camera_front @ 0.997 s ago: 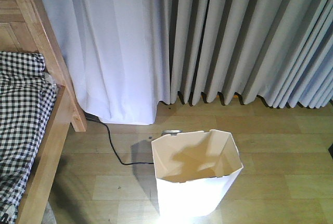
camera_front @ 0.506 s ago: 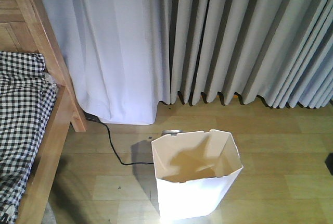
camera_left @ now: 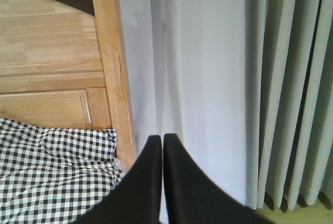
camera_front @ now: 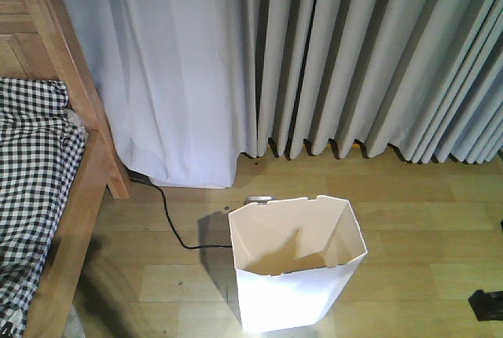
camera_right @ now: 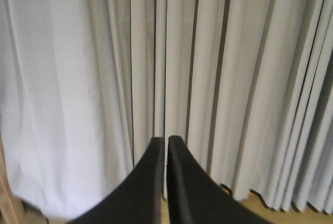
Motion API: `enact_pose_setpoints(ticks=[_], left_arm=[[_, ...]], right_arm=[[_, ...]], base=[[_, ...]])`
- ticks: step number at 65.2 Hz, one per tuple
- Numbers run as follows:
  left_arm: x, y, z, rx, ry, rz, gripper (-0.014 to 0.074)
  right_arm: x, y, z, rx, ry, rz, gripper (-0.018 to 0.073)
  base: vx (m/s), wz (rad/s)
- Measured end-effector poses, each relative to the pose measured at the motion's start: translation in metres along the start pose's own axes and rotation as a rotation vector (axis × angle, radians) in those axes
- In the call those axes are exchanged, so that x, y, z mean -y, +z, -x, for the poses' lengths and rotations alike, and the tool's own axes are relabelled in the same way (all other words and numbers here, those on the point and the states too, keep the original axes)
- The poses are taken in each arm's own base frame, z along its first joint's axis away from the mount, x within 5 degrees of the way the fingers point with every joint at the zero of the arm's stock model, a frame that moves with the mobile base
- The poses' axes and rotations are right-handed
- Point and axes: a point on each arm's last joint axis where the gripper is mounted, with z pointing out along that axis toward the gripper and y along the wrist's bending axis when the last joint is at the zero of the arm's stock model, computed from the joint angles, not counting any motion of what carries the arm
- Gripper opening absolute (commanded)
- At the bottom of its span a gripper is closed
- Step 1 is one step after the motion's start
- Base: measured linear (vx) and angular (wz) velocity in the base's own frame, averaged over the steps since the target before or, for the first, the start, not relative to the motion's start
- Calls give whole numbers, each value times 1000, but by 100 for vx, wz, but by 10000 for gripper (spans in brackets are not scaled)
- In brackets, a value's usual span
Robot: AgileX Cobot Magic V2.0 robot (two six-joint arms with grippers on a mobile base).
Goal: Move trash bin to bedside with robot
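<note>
**Trash bin standing near the bed frame, both grippers clenched on nothing**

Pale grey curtains (camera_front: 369, 63) are hanging in long pleats across the back of the room, reaching down to a light wooden floor (camera_front: 416, 212). Front view: the trash bin (camera_front: 295, 275) is standing upright on the floor in front of the curtains, its angular white rim facing up and its cream inside showing nothing within. To the left of the trash bin, and apart from it, the bed (camera_front: 75, 220) is showing its light brown side rail and post, with black-and-white checked bedding (camera_front: 31, 181) lying on top. A black floor cable (camera_front: 167, 220) is running from under the curtain hem toward the left rear side of the trash bin. A small silver-edged object (camera_front: 258, 199) is lying just behind the bin's far rim; what it is cannot be told. A dark object (camera_front: 487, 304) is entering at the right edge, well right of the bin.

Left wrist view: the left gripper (camera_left: 158, 146) is pointing toward the bed post and checked bedding, its two black fingers pressed together with nothing between them.

Right wrist view: the right gripper (camera_right: 162, 148) is facing the curtains, its fingers likewise clenched and holding nothing.
</note>
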Motion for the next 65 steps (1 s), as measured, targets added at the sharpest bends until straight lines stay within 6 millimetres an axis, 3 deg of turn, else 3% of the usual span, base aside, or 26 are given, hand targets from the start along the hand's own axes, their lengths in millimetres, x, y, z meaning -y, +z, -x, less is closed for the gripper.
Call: enact_pose_setpoints(ticks=[65], left_arm=[[0, 0, 0, 0, 0, 0, -6]], right_arm=[[3, 0, 5, 62, 12, -39, -9]], base=[[0, 0]])
